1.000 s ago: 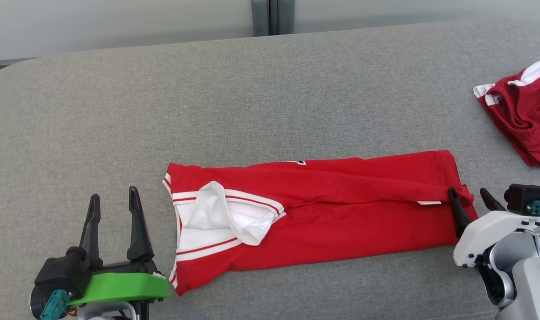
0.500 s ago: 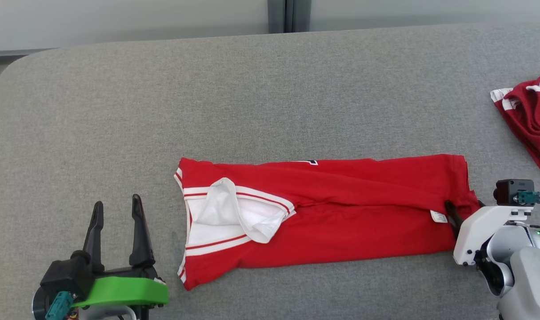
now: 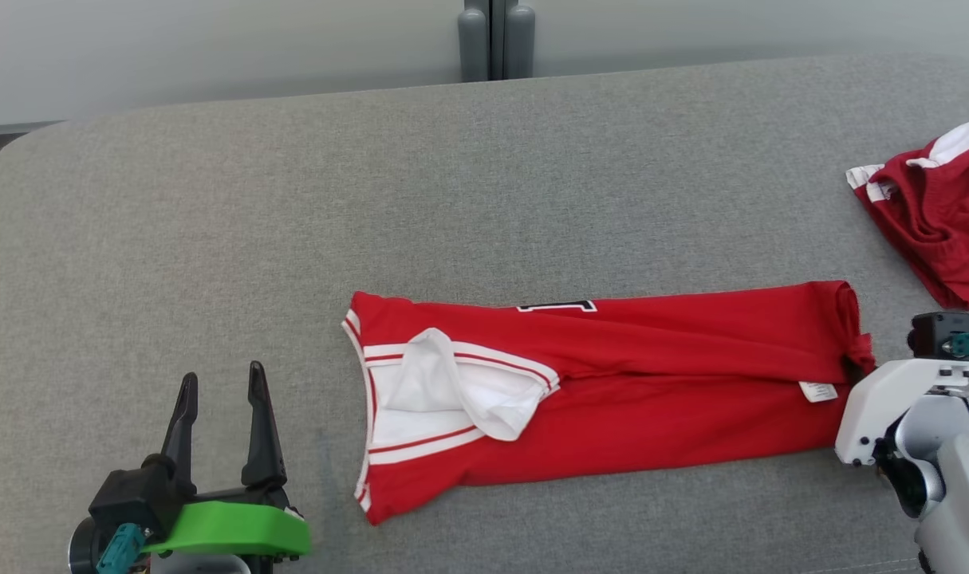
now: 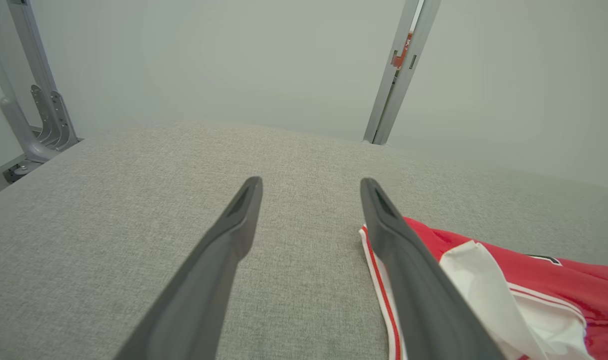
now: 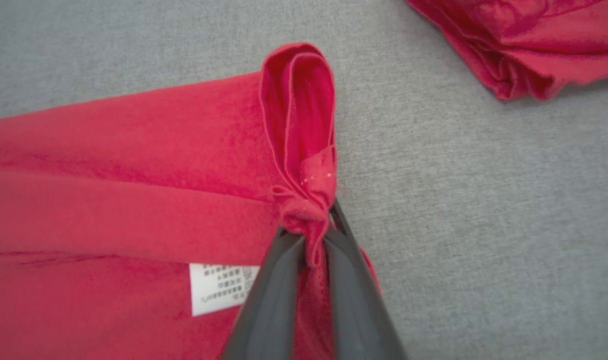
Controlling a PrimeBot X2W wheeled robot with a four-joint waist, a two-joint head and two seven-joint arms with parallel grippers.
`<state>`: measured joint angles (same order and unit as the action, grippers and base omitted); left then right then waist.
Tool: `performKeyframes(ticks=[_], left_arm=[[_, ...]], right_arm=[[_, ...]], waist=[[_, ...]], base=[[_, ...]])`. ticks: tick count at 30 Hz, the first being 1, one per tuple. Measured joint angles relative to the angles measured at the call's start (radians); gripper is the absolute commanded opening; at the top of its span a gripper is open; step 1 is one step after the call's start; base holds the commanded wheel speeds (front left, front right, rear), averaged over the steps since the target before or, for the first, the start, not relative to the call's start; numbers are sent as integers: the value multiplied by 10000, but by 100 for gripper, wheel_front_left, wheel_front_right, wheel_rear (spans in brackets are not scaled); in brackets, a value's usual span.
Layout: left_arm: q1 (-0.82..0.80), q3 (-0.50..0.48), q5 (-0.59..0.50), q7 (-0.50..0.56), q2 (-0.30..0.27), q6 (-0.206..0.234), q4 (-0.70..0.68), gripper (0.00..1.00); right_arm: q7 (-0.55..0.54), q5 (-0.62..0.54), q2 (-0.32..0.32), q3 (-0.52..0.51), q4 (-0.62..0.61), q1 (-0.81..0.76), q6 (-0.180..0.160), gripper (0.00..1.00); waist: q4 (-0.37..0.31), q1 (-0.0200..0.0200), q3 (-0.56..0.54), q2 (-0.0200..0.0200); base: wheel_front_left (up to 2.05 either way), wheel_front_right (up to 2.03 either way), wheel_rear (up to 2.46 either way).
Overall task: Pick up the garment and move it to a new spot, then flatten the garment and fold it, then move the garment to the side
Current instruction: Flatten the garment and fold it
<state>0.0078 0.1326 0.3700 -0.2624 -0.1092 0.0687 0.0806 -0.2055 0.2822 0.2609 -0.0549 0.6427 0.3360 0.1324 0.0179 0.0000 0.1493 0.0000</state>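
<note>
Fingertips of the right gripper (image 5: pixel 311 232) are hard to make out from the head camera, where its white wrist housing (image 3: pixel 875 399) covers them. The right wrist view shows them clenched on a bunched corner of the garment (image 3: pixel 651 375) hem, just beside a white care label (image 5: pixel 218 287) whose print is too blurred to read. Nearby, the left gripper (image 3: pixel 221 387) hovers with fingers spread, grasping nothing, just left of the collar end. The red garment lies folded lengthwise in the middle of the grey cushion (image 3: pixel 452 199). A black print (image 3: pixel 556 306) peeks from under its far fold, mostly hidden. Farther right, a second red garment (image 3: pixel 943 207) is cut off by the frame edge. A grey post (image 3: pixel 496 40) stands beyond.
</note>
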Motion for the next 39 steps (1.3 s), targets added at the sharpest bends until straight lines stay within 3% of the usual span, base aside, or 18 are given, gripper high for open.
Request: performKeyframes(ticks=[5,11,17,26,32,39], left_arm=[[13,148,2,0,23,-31,100,100],[20,221,6,0,38,-29,169,100],[15,272,8,0,38,-29,236,100],[-32,291,31,0,38,-71,288,100],[-149,343,33,0,73,-119,311,100],[-299,453,31,0,211,-171,336,100]], right_arm=[[163,330,430,-410,-355,-144,-6,0],[82,941,345,-453,-1373,-572,-8,0],[-337,1887,-71,238,-3003,-859,-10,0],[-1057,3020,-777,2142,-5584,-1262,-13,0],[-1095,3436,-1588,3634,-5708,-980,-15,0],[-899,3917,-2000,5191,-4661,-318,-19,0]], waist=[[-236,0,-157,0],[-487,0,-242,0],[-544,0,-262,0],[-247,0,-299,0],[9,0,-242,0],[427,0,-148,0]], base=[[0,0,0],[0,0,0],[0,0,0],[0,0,0],[0,0,0],[0,0,0]])
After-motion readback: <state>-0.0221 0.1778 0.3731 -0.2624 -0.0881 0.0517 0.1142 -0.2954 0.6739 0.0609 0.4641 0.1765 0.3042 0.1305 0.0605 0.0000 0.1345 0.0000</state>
